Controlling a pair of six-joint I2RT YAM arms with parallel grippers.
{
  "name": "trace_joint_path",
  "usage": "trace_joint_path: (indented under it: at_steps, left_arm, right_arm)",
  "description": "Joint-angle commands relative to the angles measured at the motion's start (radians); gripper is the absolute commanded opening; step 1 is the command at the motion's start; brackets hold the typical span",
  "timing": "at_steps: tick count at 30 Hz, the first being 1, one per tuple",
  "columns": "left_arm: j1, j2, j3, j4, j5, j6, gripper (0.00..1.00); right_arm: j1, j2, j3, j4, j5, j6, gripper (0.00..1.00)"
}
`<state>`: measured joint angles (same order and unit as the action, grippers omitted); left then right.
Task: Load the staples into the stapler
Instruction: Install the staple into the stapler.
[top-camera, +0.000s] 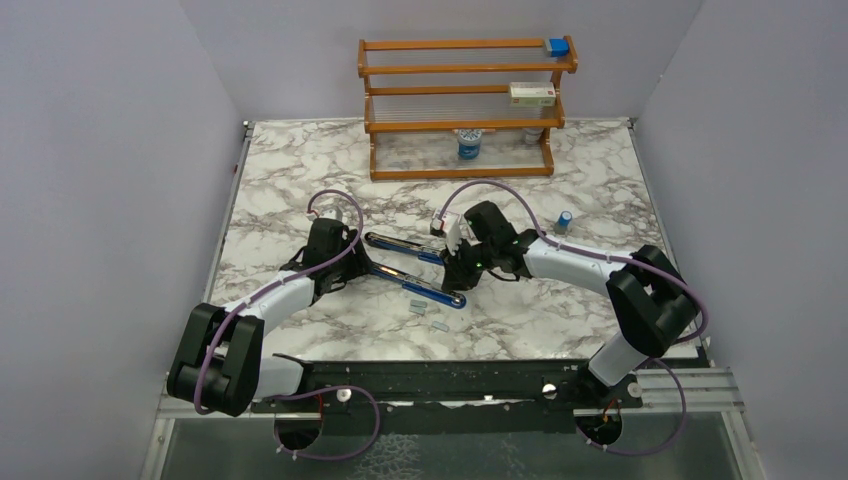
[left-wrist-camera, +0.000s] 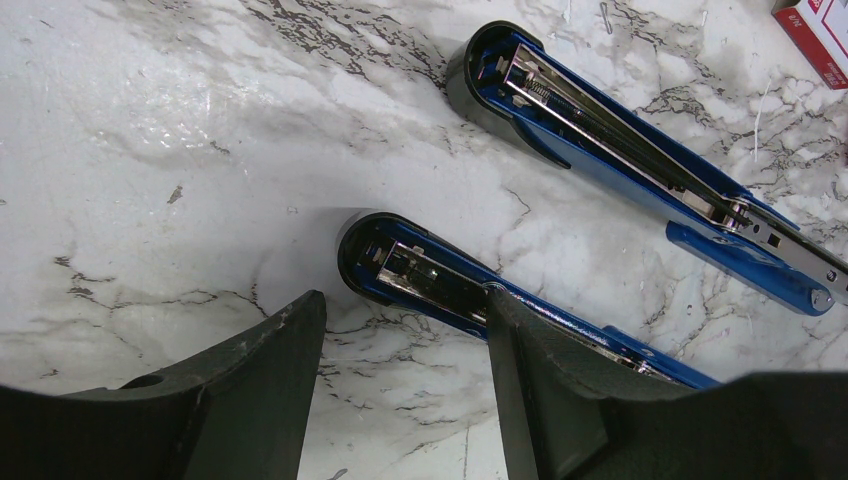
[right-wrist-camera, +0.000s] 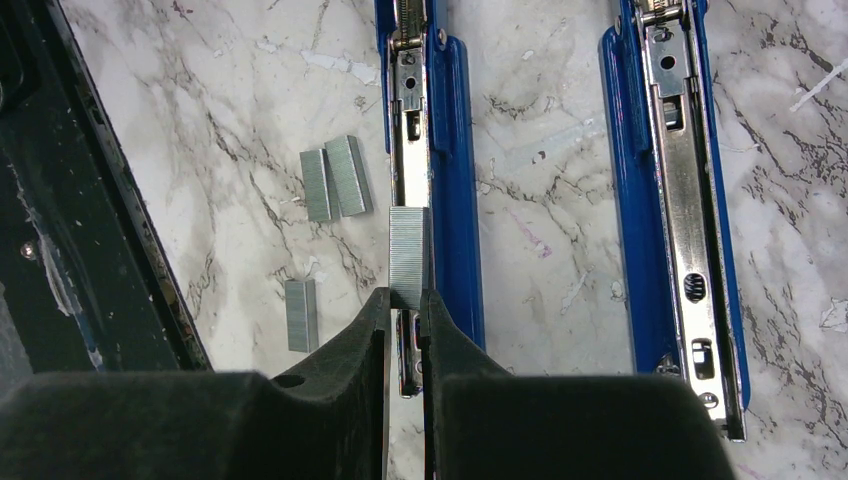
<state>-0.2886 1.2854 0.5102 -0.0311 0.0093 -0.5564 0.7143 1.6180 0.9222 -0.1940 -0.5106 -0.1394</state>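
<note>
1. Black fingers (right-wrist-camera: 340, 360) of the right gripper (right-wrist-camera: 405, 300) fill the bottom of the right wrist view. They are pressed close together, pinching the near end of a held staple strip (right-wrist-camera: 408, 250).
2. That strip runs lengthwise along the metal channel of one stapler (right-wrist-camera: 455, 150). Whether it sits in the channel or just above it cannot be told.
3. Opened out, two blue staplers lie on the marble surface (right-wrist-camera: 540, 200) side by side. The second stapler is to the right, apart from the fingers.
4. Loose staple strips lie left of the channel: a touching pair (right-wrist-camera: 335, 180) and a single one (right-wrist-camera: 301, 315) nearer the fingers.
5. Fingers of the left gripper (left-wrist-camera: 400, 300) are spread, and the rounded black end of one stapler lies between them. The right-hand finger overlaps that stapler, though contact cannot be told.
6. A red-and-white box (left-wrist-camera: 815, 35) sits just past the other stapler.
7. Farther out, a small blue cylinder (top-camera: 565, 220) stands to the right and a wooden rack (top-camera: 465, 110) at the back.
</note>
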Motion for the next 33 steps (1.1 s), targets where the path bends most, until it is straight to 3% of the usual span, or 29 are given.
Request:
trace_joint_path:
  at_steps: [1,33]
  left_arm:
    - [-0.003,0.022,0.005,-0.036,-0.036,0.020,0.62]
    - [-0.002,0.028,0.004,-0.035,-0.036,0.023,0.62]
  right_arm:
    - [0.008,0.006,0.002,0.018,-0.011,0.006,0.14]
    - [0.013,0.010,-0.001,0.003,0.031,-0.001,0.14]
